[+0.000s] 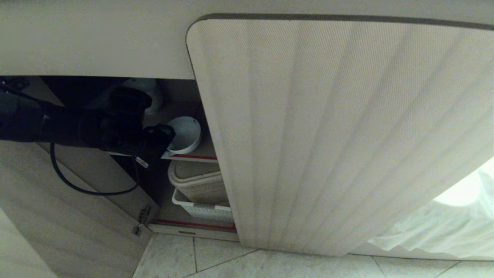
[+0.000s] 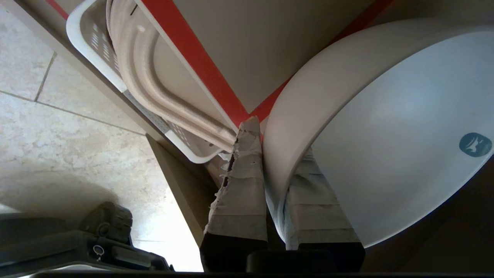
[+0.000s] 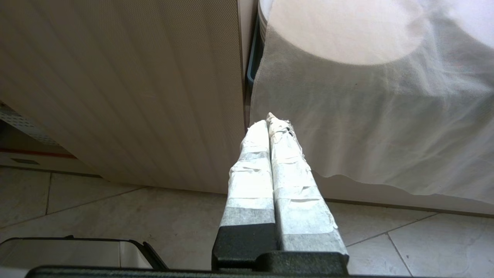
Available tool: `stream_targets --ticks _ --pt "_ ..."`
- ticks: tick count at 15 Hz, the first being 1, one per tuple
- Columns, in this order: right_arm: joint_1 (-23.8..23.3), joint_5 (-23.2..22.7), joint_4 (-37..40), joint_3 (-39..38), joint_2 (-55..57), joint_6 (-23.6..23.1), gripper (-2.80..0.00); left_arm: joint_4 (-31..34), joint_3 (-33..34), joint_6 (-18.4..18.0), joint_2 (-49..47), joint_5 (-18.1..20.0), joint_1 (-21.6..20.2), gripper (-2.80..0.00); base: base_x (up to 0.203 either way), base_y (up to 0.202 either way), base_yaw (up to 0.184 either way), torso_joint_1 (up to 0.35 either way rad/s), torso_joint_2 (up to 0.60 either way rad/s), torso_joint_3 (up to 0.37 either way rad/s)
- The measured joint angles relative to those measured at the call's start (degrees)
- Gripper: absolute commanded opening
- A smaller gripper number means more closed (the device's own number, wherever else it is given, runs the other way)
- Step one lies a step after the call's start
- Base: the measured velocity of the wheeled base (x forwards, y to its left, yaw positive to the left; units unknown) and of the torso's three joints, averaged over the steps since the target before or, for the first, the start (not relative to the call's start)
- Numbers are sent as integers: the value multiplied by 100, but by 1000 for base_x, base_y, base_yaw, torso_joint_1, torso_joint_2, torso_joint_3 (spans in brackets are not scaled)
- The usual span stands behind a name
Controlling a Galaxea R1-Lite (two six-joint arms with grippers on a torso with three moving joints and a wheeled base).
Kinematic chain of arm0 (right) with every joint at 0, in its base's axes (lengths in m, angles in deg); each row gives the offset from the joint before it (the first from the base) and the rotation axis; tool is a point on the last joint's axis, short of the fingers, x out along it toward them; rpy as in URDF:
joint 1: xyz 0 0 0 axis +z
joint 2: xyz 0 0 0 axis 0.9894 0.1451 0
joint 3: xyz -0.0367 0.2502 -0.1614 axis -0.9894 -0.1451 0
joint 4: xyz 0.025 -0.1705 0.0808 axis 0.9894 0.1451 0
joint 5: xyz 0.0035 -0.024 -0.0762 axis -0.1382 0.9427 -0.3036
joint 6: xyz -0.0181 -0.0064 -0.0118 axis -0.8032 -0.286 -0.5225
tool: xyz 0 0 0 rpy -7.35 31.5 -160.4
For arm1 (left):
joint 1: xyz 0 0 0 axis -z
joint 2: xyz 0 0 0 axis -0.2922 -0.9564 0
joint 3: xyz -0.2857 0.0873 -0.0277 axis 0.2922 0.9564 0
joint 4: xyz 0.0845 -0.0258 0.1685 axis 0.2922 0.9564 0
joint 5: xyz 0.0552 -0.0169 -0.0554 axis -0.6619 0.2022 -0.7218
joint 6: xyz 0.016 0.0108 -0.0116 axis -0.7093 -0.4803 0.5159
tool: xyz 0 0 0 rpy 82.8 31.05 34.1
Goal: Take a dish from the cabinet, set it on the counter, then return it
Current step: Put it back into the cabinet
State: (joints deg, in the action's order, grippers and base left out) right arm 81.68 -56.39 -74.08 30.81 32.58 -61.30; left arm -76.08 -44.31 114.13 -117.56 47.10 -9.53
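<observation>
Left wrist view: left pincer [image 2: 283, 162] clamped across dish [image 2: 386, 135] rim, tilted over cabinet shelf [image 2: 239, 38]; right pincer [image 3: 272, 127] shut, empty.

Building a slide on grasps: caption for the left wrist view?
Left gripper shut on the white dish's rim, one finger inside, one outside, at the cabinet's red-edged shelf.

Left of centre in the head view, the cabinet [image 1: 115, 185] stands open with two beige shelves edged in red. On the upper shelf [image 1: 193, 156] the dish [image 1: 186, 134] sits tilted at the front edge. Below it, the lower shelf [image 1: 185, 224] bears a white perforated basket [image 1: 200, 208] holding a beige tub [image 1: 193, 177]. The cabinet stands on a pale tiled floor [image 1: 231, 262] along the frame's bottom.
</observation>
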Motion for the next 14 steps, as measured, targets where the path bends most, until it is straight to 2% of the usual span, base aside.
stream_targets --ticks 5,6,7,14 --pt "5 1 1 0 0 0 -280 -11 -11 15 5 -22 11 -280 0 0 0 0 0 0" --pt "2 1 -2 0 0 -3 -280 -12 -11 14 9 -27 11 -6 0 0 0 0 0 0" --pt "2 1 -2 0 0 -2 -280 -13 -11 13 11 -37 11 0 0 0 0 0 0 0" --pt "2 1 1 0 0 -1 -280 -219 -28 -22 46 -66 44 0 0 0 0 0 0 0"
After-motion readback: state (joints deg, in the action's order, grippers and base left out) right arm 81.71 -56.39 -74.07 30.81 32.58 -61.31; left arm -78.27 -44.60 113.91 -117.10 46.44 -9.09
